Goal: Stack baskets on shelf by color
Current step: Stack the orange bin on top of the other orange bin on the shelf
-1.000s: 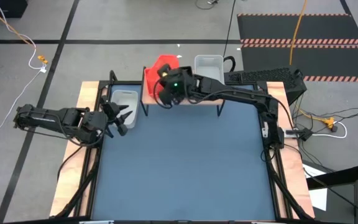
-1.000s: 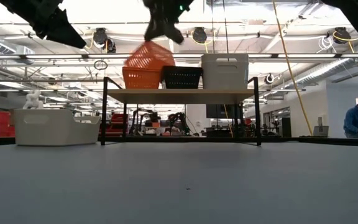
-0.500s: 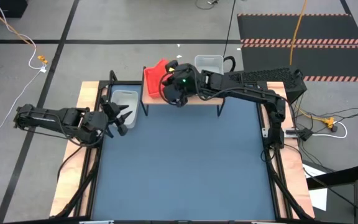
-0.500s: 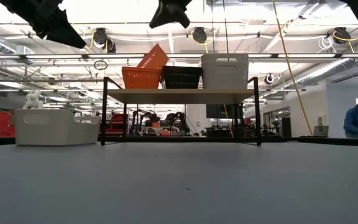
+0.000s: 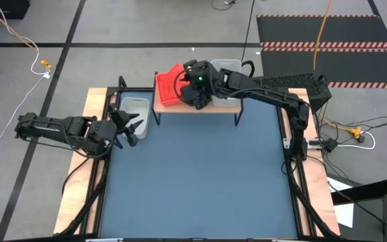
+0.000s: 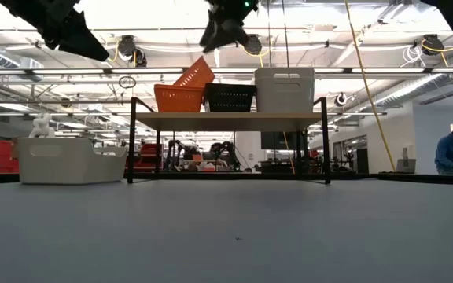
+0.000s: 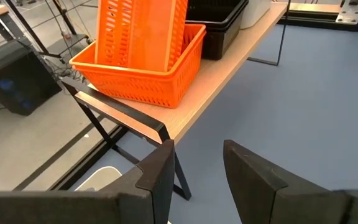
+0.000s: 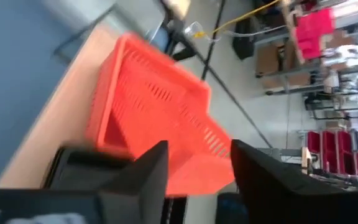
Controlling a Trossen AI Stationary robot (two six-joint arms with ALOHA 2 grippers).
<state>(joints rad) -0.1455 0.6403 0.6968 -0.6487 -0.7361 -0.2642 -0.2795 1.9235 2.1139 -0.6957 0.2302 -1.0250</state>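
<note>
On the wooden shelf (image 5: 200, 107), a red basket (image 6: 196, 73) leans tilted, half inside a second red basket (image 6: 178, 98), not nested flat. The right tool (image 5: 195, 91) hovers just above and beside it, over the black basket (image 6: 230, 97), fingers apart and empty. The left tool (image 5: 125, 128), open and empty, waits farther off near the white bin (image 5: 136, 111) on the desk (image 5: 200, 181).

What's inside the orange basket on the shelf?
Another orange basket stands tilted inside the orange basket on the shelf, leaning up out of it rather than nested flat. Whatever lies on the lower basket's floor is covered by its walls and the tilted one.
</note>
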